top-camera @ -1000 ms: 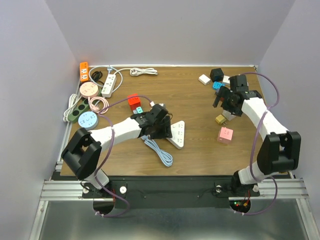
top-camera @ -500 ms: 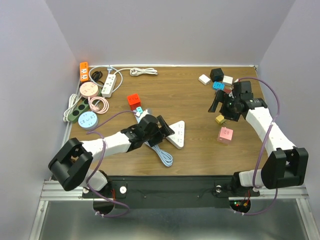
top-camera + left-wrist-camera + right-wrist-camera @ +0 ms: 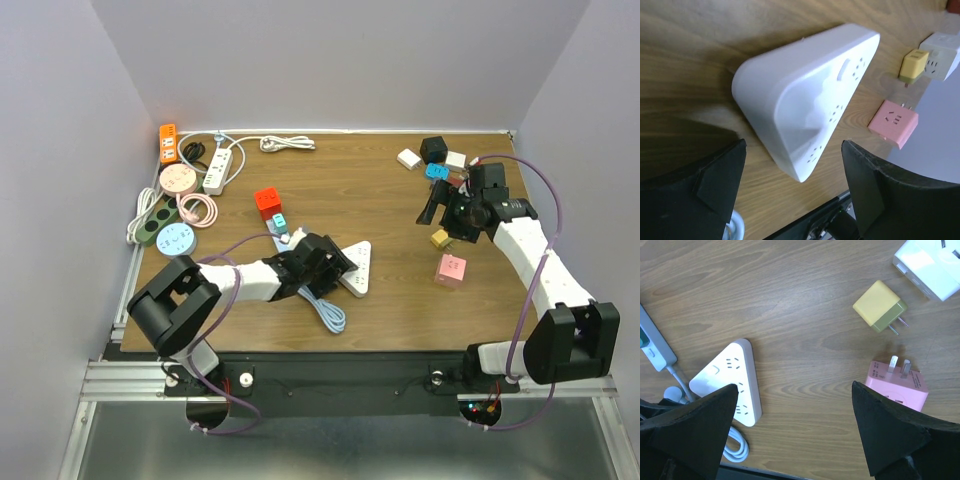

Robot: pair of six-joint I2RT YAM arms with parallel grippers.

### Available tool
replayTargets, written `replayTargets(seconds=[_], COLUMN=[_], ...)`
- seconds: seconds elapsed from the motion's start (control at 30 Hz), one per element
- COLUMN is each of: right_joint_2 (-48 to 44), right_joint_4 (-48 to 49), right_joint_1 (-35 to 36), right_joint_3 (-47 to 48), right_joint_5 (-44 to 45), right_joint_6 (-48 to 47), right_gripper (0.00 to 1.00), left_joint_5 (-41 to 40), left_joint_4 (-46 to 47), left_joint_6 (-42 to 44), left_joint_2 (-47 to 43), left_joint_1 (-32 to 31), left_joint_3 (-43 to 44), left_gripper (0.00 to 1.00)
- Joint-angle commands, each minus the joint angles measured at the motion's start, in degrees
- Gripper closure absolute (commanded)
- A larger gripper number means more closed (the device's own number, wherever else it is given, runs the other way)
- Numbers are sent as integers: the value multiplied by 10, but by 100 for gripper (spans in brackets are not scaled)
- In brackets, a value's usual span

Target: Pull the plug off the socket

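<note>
White and three-cornered, the socket [image 3: 356, 268] lies flat close to the near edge of the table [image 3: 370, 190], with a coiled blue cable [image 3: 327, 312] just beside it on the left and bare wood open beyond it and to its right. The left gripper [image 3: 794, 147] is spread wide, the socket just ahead between its fingers. The right gripper [image 3: 795, 387], also spread and empty, hangs well apart.

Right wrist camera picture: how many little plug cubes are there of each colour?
yellow plug cube: 1
pink plug cube: 1
white plug cube, partly cut off by the picture's edge: 1
teal plug cube, partly cut off by the picture's edge: 1
Total: 4
</note>
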Motion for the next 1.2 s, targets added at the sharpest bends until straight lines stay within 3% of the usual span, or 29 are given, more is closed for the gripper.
replayTargets(seconds=[0.0,0.17,0.37,0.5,0.53,0.63,0.87,1.0,1.17], right_joint_2=[-11,-1,1,-4,-5,-8,-8,-5,1], right_joint_4=[13,15,15,15,15,15,15,15,16], right_joint_1=[2,3,3,2,3,2,2,2,2], right_joint_3=[0,0,7,8,7,7,11,9,7], right_joint_5=[4,4,4,5,5,4,2,-3,-10], right_joint_6=[-2,0,2,2,1,2,2,3,3], right_gripper=[0,0,0,0,0,0,0,0,0], left_joint_5=[-8,-28,-46,-53,-56,-62,-97,-81,-44], left_joint_4=[-15,4,30,58,58,47,0,-23,-91], left_joint_6=[-28,-10,22,41,46,61,114,183,288], left_joint_2=[-12,21,69,76,75,54,-16,-42,-45], left_joint_1=[-23,-19,-8,1,3,3,10,58,167], left_joint_3=[14,23,46,44,46,57,111,160,271], left_gripper=[13,15,34,65,80,100,100,100,100])
